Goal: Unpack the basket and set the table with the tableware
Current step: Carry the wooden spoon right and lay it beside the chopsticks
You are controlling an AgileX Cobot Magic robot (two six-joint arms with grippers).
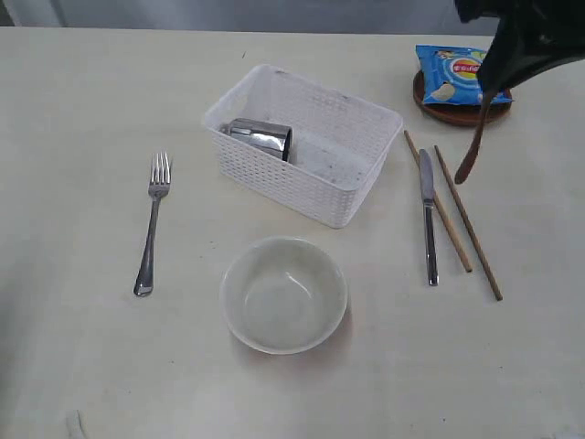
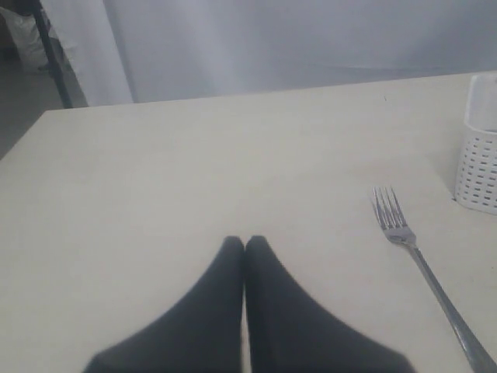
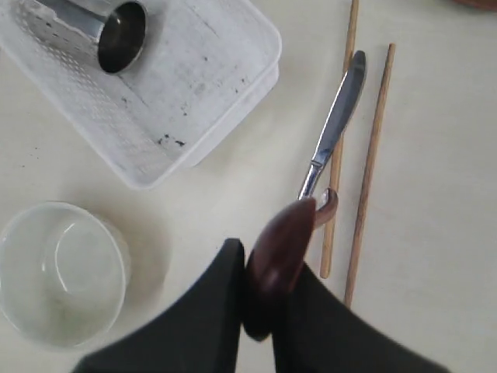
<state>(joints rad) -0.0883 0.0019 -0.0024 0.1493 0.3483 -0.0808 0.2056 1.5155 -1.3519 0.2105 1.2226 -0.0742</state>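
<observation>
1. The right claw (image 3: 265, 260) is clamped on one end of the spoon (image 3: 279, 241). The rest dangles free above the table (image 1: 82, 366), right of the basket (image 1: 274, 178) and over the far ends of the knife (image 1: 428, 215) and chopsticks (image 1: 466, 219). The spoon looks smooth and glossy, so a narrow pinch may let it swing or slide out
2. Lowered straight down, it would likely land on the knife or chopsticks and knock them askew. The sticks are thin wood and may roll, so a bare spot beside them looks safer
3. The left claw (image 2: 245, 242) is closed and empty, over the table near the fork (image 2: 423, 264), clear of all this
4. The cup (image 1: 260, 137) lies on its side inside the basket, against its left wall. It is round polished steel, so it may roll or slip from a grip. The wall crowds the approach, and the light basket could be dragged along
5. The plate (image 1: 462, 116), brown and round, has a chip bag (image 1: 452, 73) lying on it, so it cannot be laid out cleanly as it is
6. The basket is white plastic with lattice walls and a scuffed floor
7. The bowl (image 1: 283, 293) is pale, round, deep and empty, in front of the basket
8. The fork and knife are bright steel, lying flat; the spoon is reddish-brown
</observation>
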